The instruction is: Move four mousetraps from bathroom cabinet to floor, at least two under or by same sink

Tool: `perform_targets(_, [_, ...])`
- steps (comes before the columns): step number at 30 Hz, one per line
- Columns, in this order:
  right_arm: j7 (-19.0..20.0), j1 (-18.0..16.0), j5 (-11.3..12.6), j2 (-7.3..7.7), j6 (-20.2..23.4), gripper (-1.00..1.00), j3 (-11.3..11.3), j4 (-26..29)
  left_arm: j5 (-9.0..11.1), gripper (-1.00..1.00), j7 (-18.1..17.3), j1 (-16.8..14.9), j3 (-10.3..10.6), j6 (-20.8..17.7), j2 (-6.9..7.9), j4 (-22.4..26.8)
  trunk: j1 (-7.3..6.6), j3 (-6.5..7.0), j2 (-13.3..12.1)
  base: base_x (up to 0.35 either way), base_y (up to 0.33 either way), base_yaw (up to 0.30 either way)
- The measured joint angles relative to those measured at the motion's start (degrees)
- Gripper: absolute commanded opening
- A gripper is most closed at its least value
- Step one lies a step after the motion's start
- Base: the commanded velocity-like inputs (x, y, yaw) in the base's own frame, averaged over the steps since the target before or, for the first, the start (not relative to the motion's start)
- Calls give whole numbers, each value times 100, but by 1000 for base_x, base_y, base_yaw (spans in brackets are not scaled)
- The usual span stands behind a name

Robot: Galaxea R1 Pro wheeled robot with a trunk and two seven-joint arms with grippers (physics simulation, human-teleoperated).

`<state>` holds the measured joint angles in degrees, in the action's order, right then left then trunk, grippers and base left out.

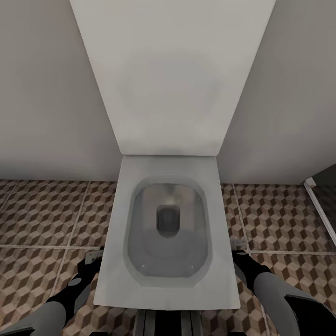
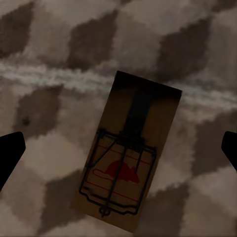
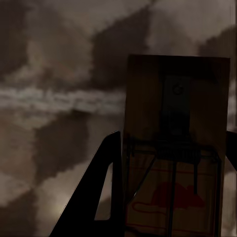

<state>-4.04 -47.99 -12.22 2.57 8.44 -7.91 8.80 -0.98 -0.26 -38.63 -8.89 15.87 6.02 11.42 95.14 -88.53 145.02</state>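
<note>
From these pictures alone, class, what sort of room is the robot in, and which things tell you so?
Most likely a bathroom: a white square toilet with its lid raised stands against a plain wall, and the floor is tiled in a brown-and-beige cube pattern.

The bathroom floor (image 1: 46, 214), tiled in brown, beige and white cubes with pale grout lines, carries a white square toilet (image 1: 168, 275) set against the wall. In the left wrist view a mousetrap (image 2: 129, 153) lies flat on the tiles, one end across a grout line. To either side of the toilet, small grey flat parts of the robot's arms show above the tiles.
</note>
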Motion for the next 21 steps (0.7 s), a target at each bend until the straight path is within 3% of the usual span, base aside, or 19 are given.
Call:
perform_targets(9, [-161, 0, 2, 26, 0, -100, -9, -2, 3, 100, -5, -1, 2, -8, -2, -4, 0, 0, 0, 0, 0, 0])
perform_targets(13, [-199, 0, 7, 121, -6, -100, -36, -2, 3, 100, -5, 1, 3, -14, -2, -16, 0, 0, 0, 0, 0, 0])
perform_targets(17, [-213, 0, 1, 288, -17, -100, -291, -1, 9, 100, -6, 0, 1, -15, -3, -24, 0, 0, 0, 0, 0, 0])
perform_targets(21, [-216, 0, 3, 363, -26, -100, -454, -1, 10, 100, -6, 0, 1, -16, -3, -26, 0, 0, 0, 0, 0, 0])
